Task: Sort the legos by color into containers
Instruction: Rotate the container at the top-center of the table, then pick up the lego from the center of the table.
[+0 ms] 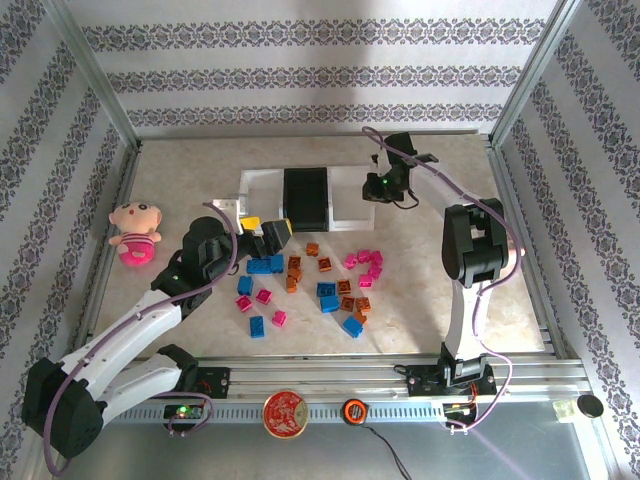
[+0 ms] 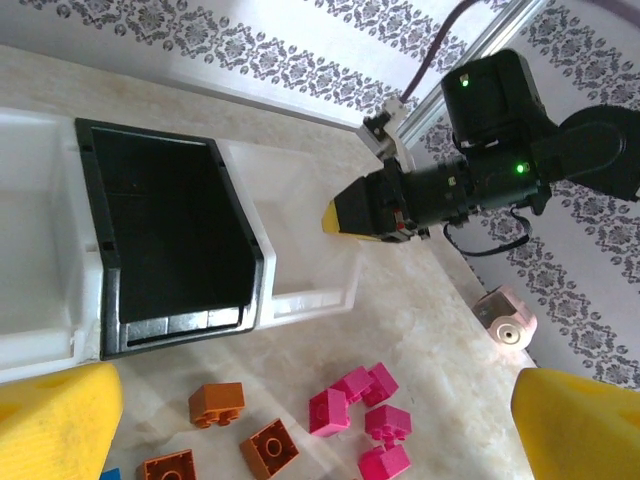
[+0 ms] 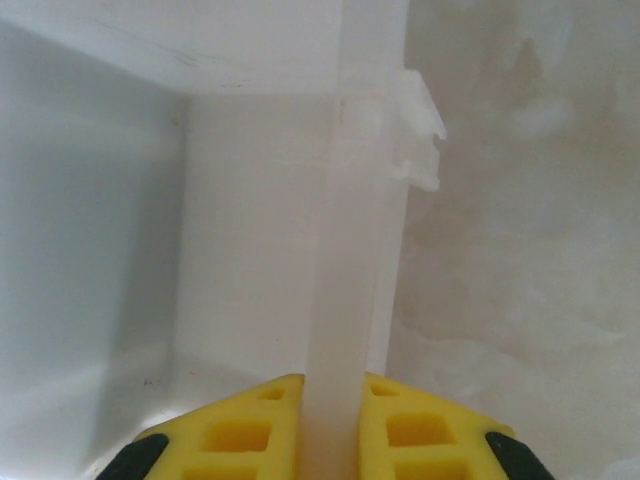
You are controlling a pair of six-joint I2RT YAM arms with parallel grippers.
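The right gripper is clenched on a wall of the white container. The left gripper is held wide open. Beside it the legos are scattered on the table. No lego is seen in the containers just ahead, so the whole sorting is judged left to do.

My table is a pale marbled slab, and at its far middle sit three joined bins, a black one between two white ones. Nearer to me the legos lie scattered loose in blue, pink and orange, close to the bins. A pink doll lies at my left, and a pink-white roll rests off to my right.
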